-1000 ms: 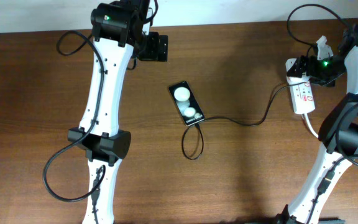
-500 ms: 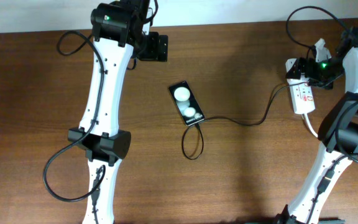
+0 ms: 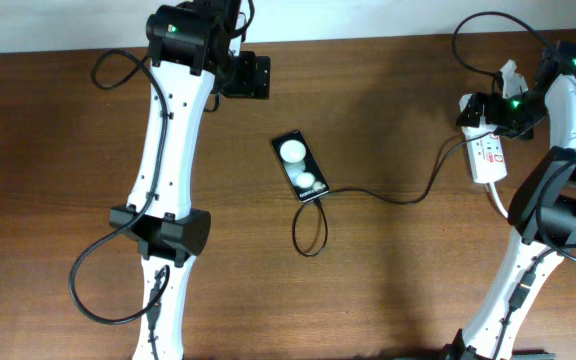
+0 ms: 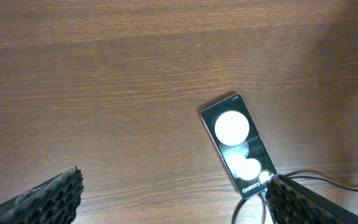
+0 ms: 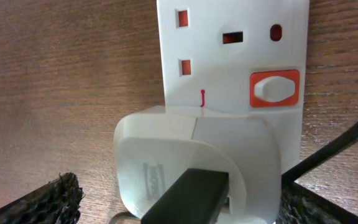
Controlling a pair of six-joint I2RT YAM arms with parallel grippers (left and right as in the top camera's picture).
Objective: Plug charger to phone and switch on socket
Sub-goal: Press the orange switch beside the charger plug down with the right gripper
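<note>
The phone (image 3: 298,167) lies face up mid-table, and also shows in the left wrist view (image 4: 238,144). The charger cable (image 3: 398,197) meets the phone's near end, makes a loop, and runs right to the white adapter (image 3: 471,118) plugged into the socket (image 3: 488,158). My right gripper (image 3: 490,110) is open just above the adapter (image 5: 197,162), with a finger (image 5: 42,202) on each side and neither touching it. The socket's white switch in its red frame (image 5: 274,87) lies just in front of the adapter. My left gripper (image 3: 251,77) is open and empty, up beyond the phone.
The socket's thick white cord (image 3: 503,205) runs off toward the right arm's base. The cable loop (image 3: 309,232) lies just in front of the phone. The left arm stretches along the table's left half. Robot cables (image 3: 93,285) hang near both arms.
My right gripper has come down slightly over the adapter. The left arm, phone and cable have not moved.
</note>
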